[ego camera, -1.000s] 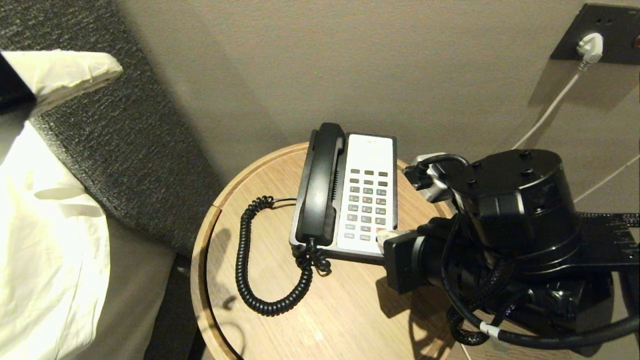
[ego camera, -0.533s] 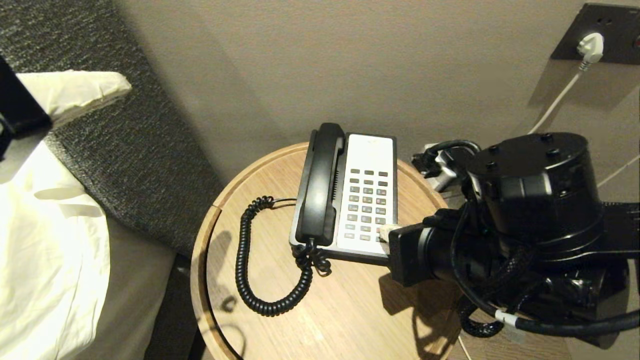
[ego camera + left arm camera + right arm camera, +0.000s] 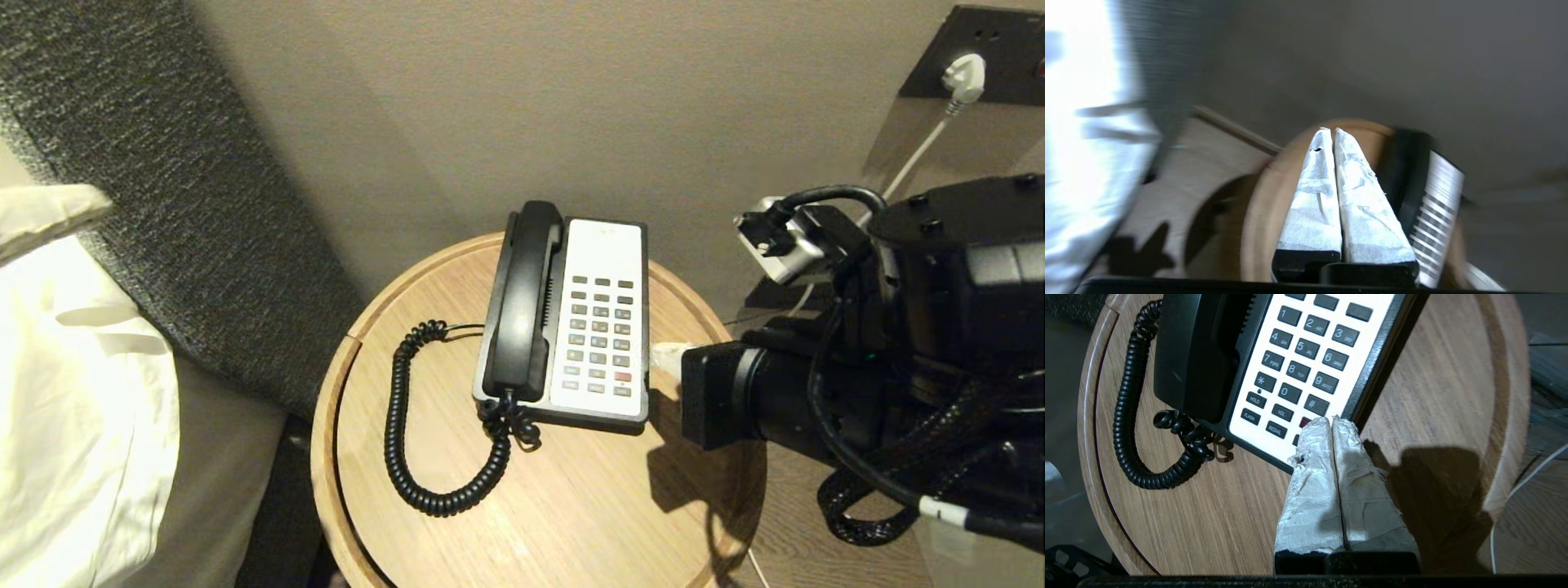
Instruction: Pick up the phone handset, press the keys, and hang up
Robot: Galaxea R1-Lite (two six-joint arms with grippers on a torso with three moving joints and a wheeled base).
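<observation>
The long glossy black plastic phone handset point(image 3: 522, 302) lies in its cradle along the left side of the black-and-white phone base point(image 3: 641, 327), near the far edge of the round light-wood worktop point(image 3: 563, 506). Its black coiled cord point(image 3: 408, 425) loops over the wood to the left of the phone and joins the handset's near end. The small dark grey rectangular keys point(image 3: 601, 335) form a grid on the white faceplate, one red key in the near right corner.

The right end effector point(image 3: 1331, 420) has its two tape-wrapped fingers pressed together, holding nothing. Its tips sit at the near right corner of the phone base, just beside the red key point(image 3: 1305, 422).

The left end effector point(image 3: 1329, 131) is likewise closed and empty, pointing toward the worktop's left side from well to the left.

At far left lies white bedding point(image 3: 73, 392).
</observation>
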